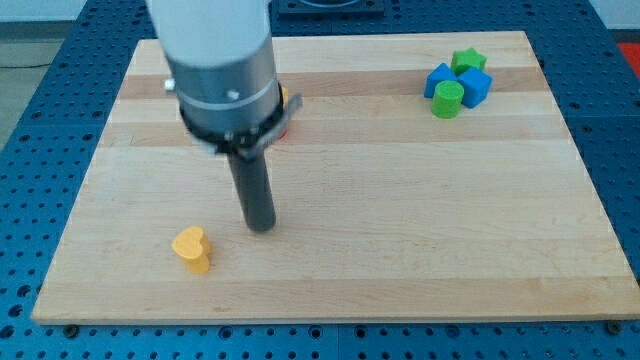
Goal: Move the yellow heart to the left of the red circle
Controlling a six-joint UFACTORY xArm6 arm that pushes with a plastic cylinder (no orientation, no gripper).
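The arm [215,60] runs off the frame's top edge and hides nearly all of a red block [284,128] in the upper left; only slivers show, shape unclear. Beside it an orange sliver [284,97], unidentifiable.

wooden board [400,230], yellow heart [191,249], blue-green block cluster [457,81]

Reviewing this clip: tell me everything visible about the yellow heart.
The yellow heart is a small, thick, orange-yellow block with a matte, solid look. It lies flat, heart face up, on the wooden board near the view's bottom left. Nothing touches it: my tip stands just to its upper right, apart from it.
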